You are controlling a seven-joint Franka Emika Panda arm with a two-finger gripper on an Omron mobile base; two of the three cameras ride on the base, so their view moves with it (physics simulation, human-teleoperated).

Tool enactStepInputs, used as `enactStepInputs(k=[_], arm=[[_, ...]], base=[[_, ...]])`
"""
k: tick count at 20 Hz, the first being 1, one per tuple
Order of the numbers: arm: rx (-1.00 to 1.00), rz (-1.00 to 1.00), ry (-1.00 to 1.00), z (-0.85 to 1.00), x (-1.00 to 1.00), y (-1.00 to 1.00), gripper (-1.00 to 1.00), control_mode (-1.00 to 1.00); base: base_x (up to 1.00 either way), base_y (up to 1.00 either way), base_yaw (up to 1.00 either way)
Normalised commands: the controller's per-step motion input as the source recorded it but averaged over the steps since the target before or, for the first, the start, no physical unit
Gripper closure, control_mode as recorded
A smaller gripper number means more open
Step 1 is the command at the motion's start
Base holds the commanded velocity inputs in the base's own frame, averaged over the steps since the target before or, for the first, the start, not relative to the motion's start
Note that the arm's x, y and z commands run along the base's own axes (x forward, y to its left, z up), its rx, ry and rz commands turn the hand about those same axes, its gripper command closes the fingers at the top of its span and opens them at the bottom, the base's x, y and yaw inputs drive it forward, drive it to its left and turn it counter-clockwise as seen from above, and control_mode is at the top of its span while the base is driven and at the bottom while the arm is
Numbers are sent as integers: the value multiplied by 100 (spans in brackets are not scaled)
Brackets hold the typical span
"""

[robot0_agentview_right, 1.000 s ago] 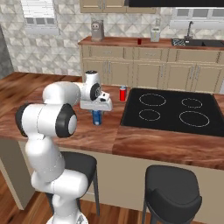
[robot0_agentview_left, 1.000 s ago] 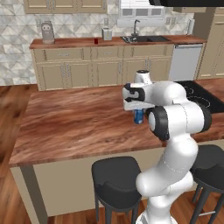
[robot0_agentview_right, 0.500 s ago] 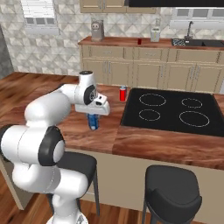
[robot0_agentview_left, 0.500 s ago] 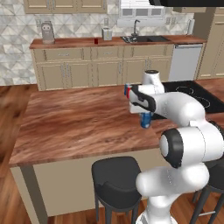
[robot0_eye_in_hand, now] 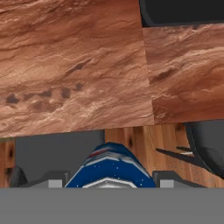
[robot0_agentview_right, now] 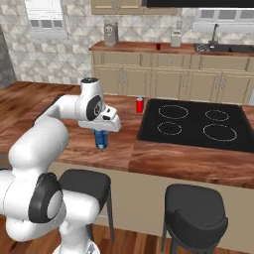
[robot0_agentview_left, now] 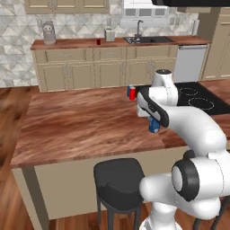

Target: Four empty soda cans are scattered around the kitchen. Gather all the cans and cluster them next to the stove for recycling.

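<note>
Gripper (robot0_agentview_right: 101, 133) clenched on blue can (robot0_agentview_right: 101, 139), held upright over the near edge of the island counter (robot0_agentview_left: 81, 123), left of the stove (robot0_agentview_right: 198, 124). Red can (robot0_agentview_right: 140, 104) upright on the counter, just beside the stove's far left corner.

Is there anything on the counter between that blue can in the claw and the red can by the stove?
Nothing: in the right base view, bare wood countertop separates the blue can from the red can.
</note>
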Motion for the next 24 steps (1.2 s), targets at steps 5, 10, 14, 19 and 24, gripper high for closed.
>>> enactStepInputs(k=[5,10,14,19,24], arm=[[0,0,0,0,0,0,100,100],[0,0,0,0,0,0,100,100],[0,0,0,0,0,0,100,100],[0,0,0,0,0,0,100,100],[0,0,0,0,0,0,100,100]], base=[[-93,6,-9],[-84,88,-46],[-47,100,-56],[-51,100,-54],[-86,100,-53]])
